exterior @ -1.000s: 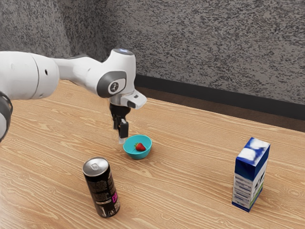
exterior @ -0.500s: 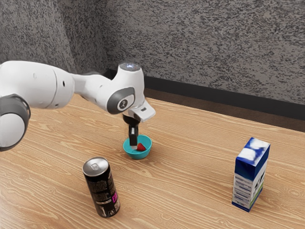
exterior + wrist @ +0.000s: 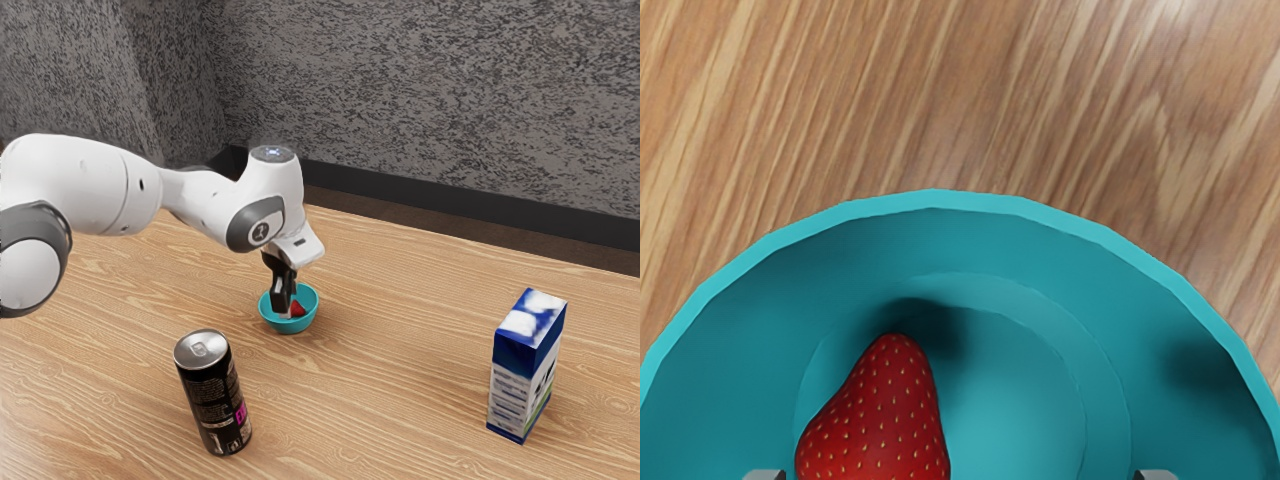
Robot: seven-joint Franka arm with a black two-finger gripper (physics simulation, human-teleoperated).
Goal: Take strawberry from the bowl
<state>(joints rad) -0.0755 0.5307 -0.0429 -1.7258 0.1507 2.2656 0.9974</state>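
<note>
the strawberry (image 3: 880,425) lay on the floor of the bowl (image 3: 940,200), off its middle. the pincer (image 3: 960,475) was spread, its tips well apart, the strawberry nearer one than the other. the grasp seemed next: it called for centring over the thick part, sinking clear of the rim, then closing softly, since the tapered shape might slip or roll. the bowl stood well in from the far edge of the table (image 3: 400,290); the can (image 3: 213,395) and carton (image 3: 525,365) stood farther from that edge. the can bore pale print and a pink mark, the carton blue and white panels, no brand legible on either.
</note>
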